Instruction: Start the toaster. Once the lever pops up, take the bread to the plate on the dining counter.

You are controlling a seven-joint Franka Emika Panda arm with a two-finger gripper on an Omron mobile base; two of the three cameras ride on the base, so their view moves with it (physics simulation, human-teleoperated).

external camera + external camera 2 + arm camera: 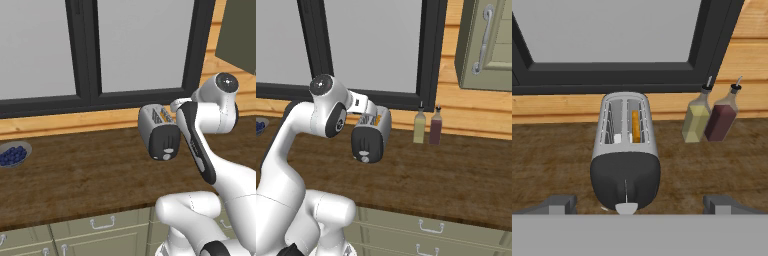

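Observation:
The silver-grey toaster (625, 150) stands on the wooden counter (75, 175) under the window, its black end panel facing me. The bread (635, 126) stands on edge in the right-hand slot, only its tan top showing. The lever (626, 207), a pale grey tab, sits at the low end of the panel's slit. My gripper (639, 205) is open, with one fingertip on each side of the panel, well apart from it. In the base views my hand hangs just above and in front of the toaster (159, 131) (372, 134). The plate and the dining counter are out of view.
Two bottles, a yellow-green one (696, 117) and a dark red one (721, 117), stand right of the toaster by the wall. A grey bowl of blue berries (14, 154) sits far left. Olive drawers (431, 227) run below, and a wall cabinet (486, 45) hangs at the right.

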